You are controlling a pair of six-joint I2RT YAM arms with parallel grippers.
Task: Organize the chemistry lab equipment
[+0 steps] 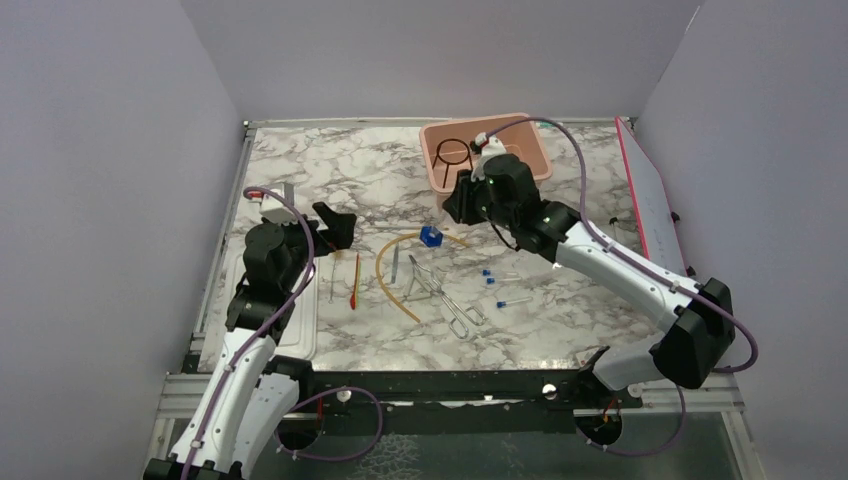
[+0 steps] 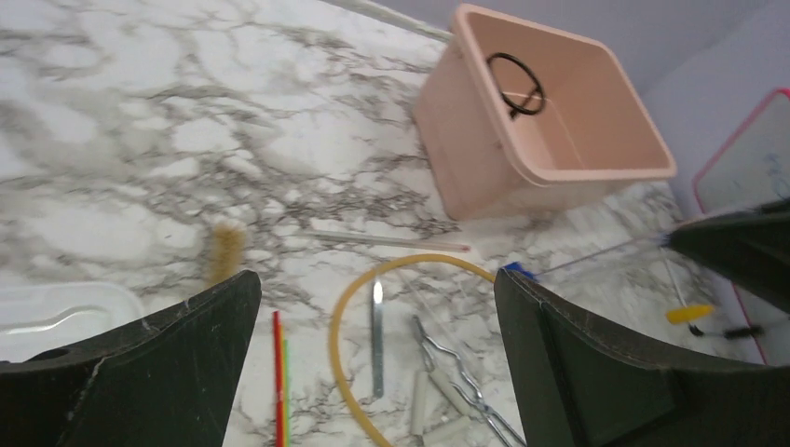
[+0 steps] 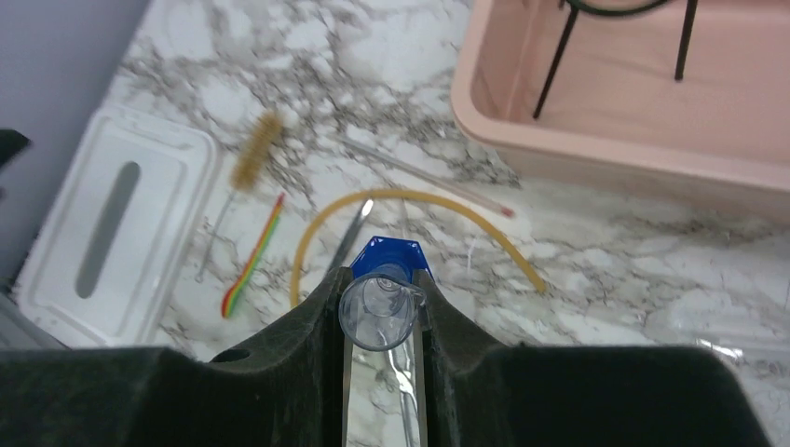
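Since the pink tub [image 2: 568, 140] at 1 o'clock looks like the drop spot, right tool's [image 3: 380, 279] clamped on the blue-based cylinder [image 3: 377, 312], left tool's [image 2: 377, 279] wide open.

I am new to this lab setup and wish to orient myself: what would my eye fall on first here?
First, the pink tub at the far edge of the marble table, with a black wire ring stand inside. Then the right gripper, closed on a clear cylinder with a blue base, beside the loose tools mid-table.
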